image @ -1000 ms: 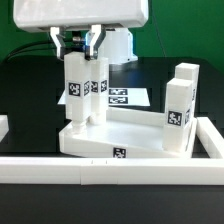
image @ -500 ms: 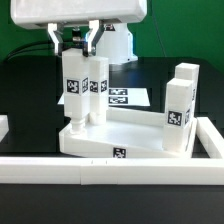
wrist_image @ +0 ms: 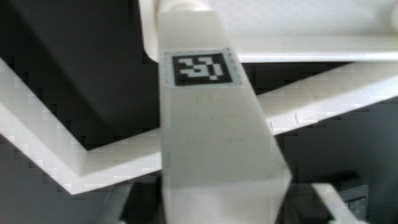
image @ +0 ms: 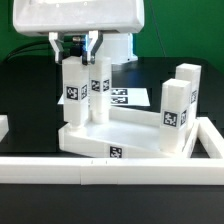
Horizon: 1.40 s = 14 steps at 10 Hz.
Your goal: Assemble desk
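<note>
The white tray-like tabletop (image: 100, 150) lies upside down near the front rail. Two white tagged legs (image: 176, 115) stand upright in its corners on the exterior view's right. A third leg (image: 101, 92) stands in the far corner on the exterior view's left. My gripper (image: 76, 52) is shut on the top of the fourth leg (image: 74, 95). It holds that leg upright with its foot at the near corner socket on the exterior view's left. In the wrist view the held leg (wrist_image: 214, 130) fills the middle between my gripper's (wrist_image: 217, 208) fingers, and the tabletop rim (wrist_image: 98, 150) shows at the top, beside the leg's far end.
The marker board (image: 128, 97) lies flat behind the tabletop. Long low white border rails run along the front (image: 110, 172) and along the exterior view's right side (image: 207, 135). Another rail end (image: 3, 125) shows at the exterior view's left edge.
My gripper rose slightly with the leg. It then came down again with it, ending a little lower. The tabletop turned and shifted slightly, and the other legs moved with it.
</note>
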Available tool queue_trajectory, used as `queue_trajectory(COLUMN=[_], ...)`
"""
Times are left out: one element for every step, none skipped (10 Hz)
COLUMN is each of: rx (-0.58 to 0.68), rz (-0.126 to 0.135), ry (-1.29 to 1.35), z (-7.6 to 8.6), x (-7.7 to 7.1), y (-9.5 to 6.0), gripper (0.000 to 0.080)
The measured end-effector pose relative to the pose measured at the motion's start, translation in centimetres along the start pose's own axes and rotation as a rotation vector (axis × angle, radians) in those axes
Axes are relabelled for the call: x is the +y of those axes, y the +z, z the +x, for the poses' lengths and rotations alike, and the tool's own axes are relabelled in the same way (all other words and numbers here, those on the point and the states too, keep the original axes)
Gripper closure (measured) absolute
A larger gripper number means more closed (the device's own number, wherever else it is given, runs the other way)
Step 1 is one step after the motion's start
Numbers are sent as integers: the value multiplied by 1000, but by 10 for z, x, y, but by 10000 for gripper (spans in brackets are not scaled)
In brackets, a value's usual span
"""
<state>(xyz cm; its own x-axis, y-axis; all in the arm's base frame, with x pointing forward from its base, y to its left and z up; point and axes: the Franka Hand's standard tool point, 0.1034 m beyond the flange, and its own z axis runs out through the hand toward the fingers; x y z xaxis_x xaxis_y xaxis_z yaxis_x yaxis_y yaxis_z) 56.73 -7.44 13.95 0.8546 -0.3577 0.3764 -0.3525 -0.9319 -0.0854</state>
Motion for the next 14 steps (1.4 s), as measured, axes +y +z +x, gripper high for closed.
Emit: queue_trajectory(rx=[-2,-8,-12,-10,0,27,42,41,40,40,40,37,30,17], rz=[-1,-5,-8,-9,-12,-21,-25,-25,-25,-25,-25,-24,-20,-13], ry=[0,-1,-2,-3,-17,-33,-44,-44,-44,-44,-44,-43,-40,-34], z=[-1,-3,-5,-5,-3,1,3,2,2,2,2,3,6,9], x=[0,1,2,2,3,5,5,5,5,5,5,5,5,6], y=[1,4,6,7,8,9,10,10,10,10,10,10,8,5], gripper=[509,509,509,509,509,509,509,428,428,292,179,179,156,156])
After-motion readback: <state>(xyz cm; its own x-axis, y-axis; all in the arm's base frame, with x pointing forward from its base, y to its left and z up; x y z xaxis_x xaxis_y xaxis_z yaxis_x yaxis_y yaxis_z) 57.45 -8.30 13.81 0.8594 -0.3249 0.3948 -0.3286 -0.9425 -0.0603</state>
